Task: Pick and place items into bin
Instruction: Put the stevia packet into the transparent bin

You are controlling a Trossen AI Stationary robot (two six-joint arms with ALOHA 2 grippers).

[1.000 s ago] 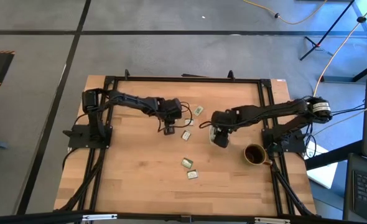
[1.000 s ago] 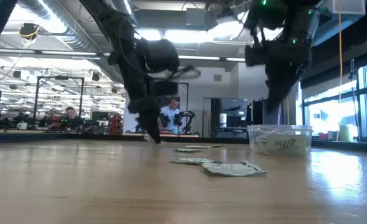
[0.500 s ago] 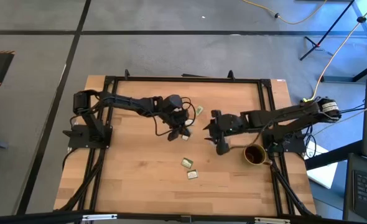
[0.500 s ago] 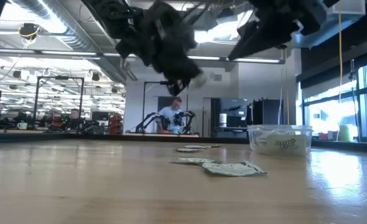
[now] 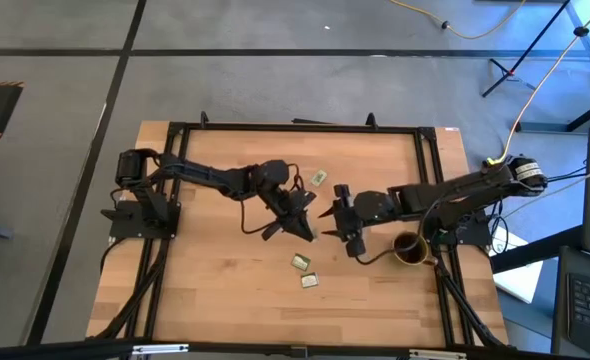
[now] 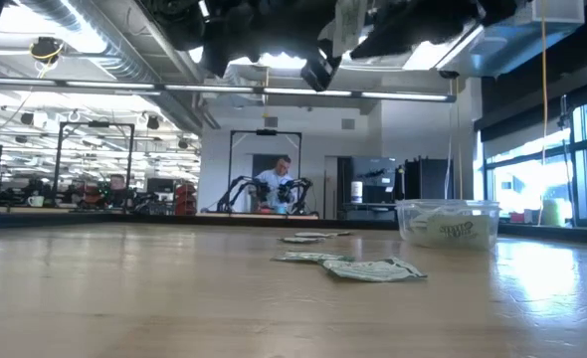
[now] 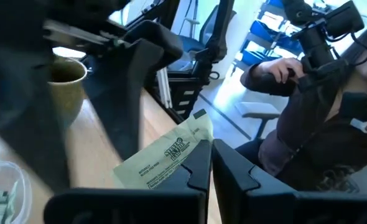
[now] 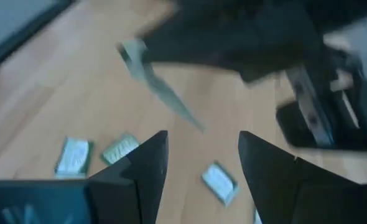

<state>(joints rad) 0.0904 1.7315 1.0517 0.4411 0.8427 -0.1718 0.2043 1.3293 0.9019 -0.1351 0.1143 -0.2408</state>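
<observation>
Clamped tight, my left gripper (image 7: pixel 209 163) has one pale green packet (image 7: pixel 165 158) pinched by its edge, most of the packet sticking out past my fingertips; in the overhead picture this gripper (image 5: pixel 305 222) hangs a little left of centre, above the wood. Just beside it, to the right, my right gripper (image 5: pixel 337 214) faces it with its jaws standing wide and nothing between them; in its own wrist picture its two dark fingers (image 8: pixel 147 169) frame the table and the held packet (image 8: pixel 155 87) dangling from my other arm. The bin (image 6: pixel 448 223) sits at the right of the table-level picture, with packets already lying in it; from overhead my right arm covers it, so I cannot say how close I am to its rim. Loose packets (image 5: pixel 301 262) lie below centre in the overhead frame, with another (image 5: pixel 318 177) above centre, and the dark mug (image 5: pixel 408 247) stands to the right. A person (image 7: pixel 323 118) sits beyond the table edge. My worry is the thin edge grip: a quick swing could let the packet slip or flutter wide of the bin. With both grippers so near, my arms might also knock each other, or I might drop it into the mug by mistake.
</observation>
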